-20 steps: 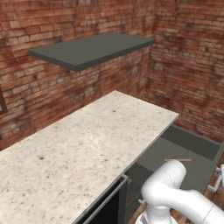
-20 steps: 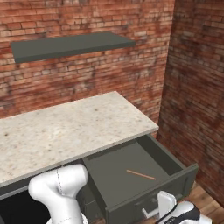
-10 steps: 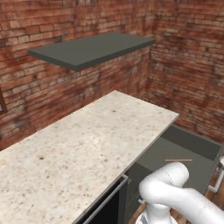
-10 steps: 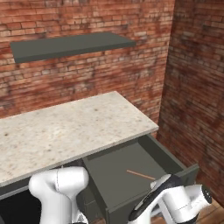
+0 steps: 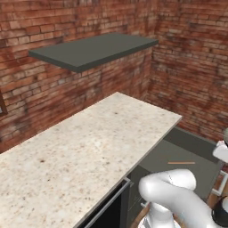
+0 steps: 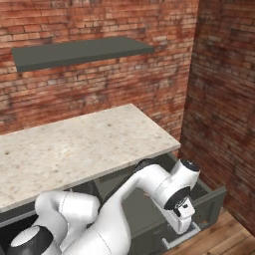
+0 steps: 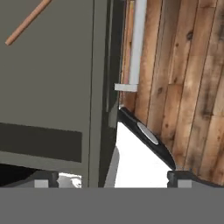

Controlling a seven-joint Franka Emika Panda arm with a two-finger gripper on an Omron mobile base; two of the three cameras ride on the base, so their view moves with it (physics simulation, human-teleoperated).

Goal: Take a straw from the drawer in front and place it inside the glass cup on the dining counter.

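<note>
Above the open drawer (image 7: 48,87) front, my gripper (image 7: 113,178) hangs wide open, holding nothing — the straw (image 7: 27,22) lies at eleven o'clock inside. Fetch step; next, I judge, reach over it.

A beige speckled stone counter (image 6: 84,144) runs along the red brick wall (image 6: 99,84), under a dark grey wall shelf (image 6: 79,50). Below the counter's right end, the dark grey drawer (image 6: 209,196) stands pulled out toward the wooden floor (image 6: 224,239). The white arm (image 6: 144,187) bends over the drawer, hiding most of its inside. Its hand hangs at the drawer's near front, seemingly just above the silver handle (image 6: 180,236).
</note>
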